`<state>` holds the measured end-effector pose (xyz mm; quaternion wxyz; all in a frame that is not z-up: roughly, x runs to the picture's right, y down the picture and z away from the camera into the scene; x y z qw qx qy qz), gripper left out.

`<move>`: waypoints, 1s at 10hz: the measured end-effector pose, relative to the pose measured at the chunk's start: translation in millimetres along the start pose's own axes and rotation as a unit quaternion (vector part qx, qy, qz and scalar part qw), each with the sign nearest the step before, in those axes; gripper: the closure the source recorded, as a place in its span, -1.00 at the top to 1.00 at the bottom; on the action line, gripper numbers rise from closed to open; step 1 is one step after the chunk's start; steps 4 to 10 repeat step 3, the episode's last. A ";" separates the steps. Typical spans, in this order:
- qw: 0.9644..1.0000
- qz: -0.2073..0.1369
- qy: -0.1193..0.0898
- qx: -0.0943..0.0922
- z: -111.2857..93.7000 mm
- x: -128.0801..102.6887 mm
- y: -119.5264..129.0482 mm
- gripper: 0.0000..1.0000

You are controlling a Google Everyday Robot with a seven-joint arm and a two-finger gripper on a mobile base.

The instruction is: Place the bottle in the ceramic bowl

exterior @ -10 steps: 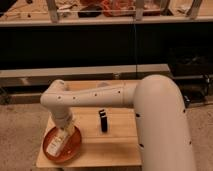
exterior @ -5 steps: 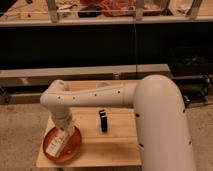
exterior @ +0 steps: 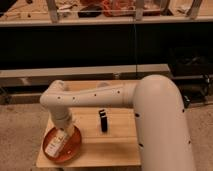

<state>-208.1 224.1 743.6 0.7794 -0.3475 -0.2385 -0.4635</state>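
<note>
Gripper (exterior: pixel 63 131) position in the camera view: at the end of the white arm (exterior: pixel 95 97), lowered over the ceramic bowl (exterior: pixel 75 147) near the front-left corner of the wooden table (exterior: pixel 115 145). Finger state: cannot tell, since the wrist housing covers the fingers from this angle. Bottle (exterior: pixel 53 145) position: inside the ceramic bowl, lying tilted along the dish floor directly below the gripper, with its upper end at or under the wrist; whether that end is touching the gripper is not visible. Handling judgement: the bottle appears small, rigid and light, with a smooth white body that could slip under a loose hold; the best grasp is across its narrow width near the middle, not at either end. The ceramic bowl is shallow, glossy and low-rimmed, so a rounded bottle may roll toward the rim, and the dish itself is probably brittle and should not be struck. Contents of the ceramic bowl: the bottle only. A small black upright object (exterior: pixel 103 120) stands near the table centre, apart from the dish.
</note>
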 end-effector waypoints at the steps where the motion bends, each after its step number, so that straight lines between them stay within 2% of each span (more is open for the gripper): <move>1: 1.000 -0.001 0.000 -0.001 0.1 -0.6 0.3 0.60; 10: 1.000 -0.002 -0.001 -0.002 0.2 -1.4 0.5 0.55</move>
